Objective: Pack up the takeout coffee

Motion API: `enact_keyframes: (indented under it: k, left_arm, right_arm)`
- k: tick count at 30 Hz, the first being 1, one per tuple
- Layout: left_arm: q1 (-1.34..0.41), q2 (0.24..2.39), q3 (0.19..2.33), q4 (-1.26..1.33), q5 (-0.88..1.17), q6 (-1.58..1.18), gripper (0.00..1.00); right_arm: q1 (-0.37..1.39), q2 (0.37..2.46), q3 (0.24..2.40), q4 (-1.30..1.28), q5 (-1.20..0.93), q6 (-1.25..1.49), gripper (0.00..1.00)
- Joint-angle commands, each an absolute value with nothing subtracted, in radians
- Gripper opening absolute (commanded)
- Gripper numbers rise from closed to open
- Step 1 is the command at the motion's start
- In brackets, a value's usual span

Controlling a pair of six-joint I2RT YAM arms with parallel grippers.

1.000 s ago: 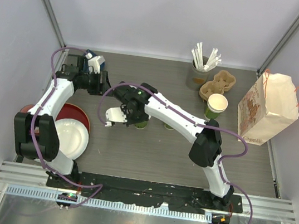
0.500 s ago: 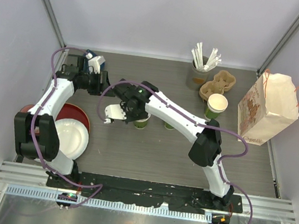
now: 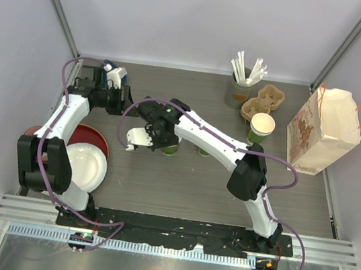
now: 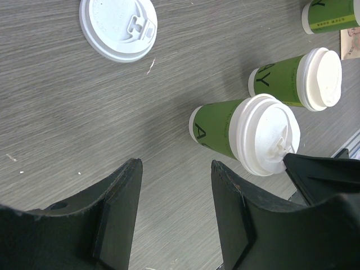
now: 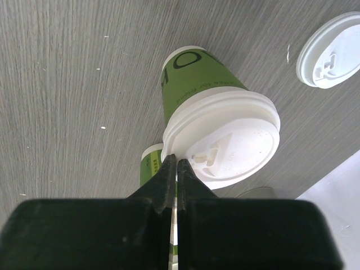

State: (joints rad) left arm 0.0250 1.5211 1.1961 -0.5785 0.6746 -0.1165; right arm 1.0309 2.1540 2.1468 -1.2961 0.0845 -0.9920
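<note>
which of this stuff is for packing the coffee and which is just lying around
For the job: lidded green cups, loose lid, cup carrier, paper bag.
Lying about: red plate, white bowl, probably the stirrer pot.

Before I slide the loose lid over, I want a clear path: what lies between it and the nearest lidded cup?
Nothing: the left wrist view shows bare table between the loose lid and that cup.

White left arm (image 3: pixel 61 114) bent toward the far-left corner, black left hand (image 4: pixel 175 169) parted midway; white right arm (image 3: pixel 210 138) stretched leftward, black right hand (image 5: pixel 175 166) pinched together.
</note>
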Motion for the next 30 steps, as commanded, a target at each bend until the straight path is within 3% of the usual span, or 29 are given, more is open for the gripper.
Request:
enact_keyframes:
  k: [1, 30]
  left_arm:
    - [0.028, 1.517, 1.227, -0.578, 0.698, -0.097, 0.56]
    - [0.029, 1.522, 1.232, -0.583, 0.704, -0.094, 0.56]
  right_arm:
    - [1.031, 2.158, 2.137, -1.299, 0.106, -0.985, 0.01]
    - [1.032, 2.117, 2.181, -1.289, 0.153, -0.976, 0.01]
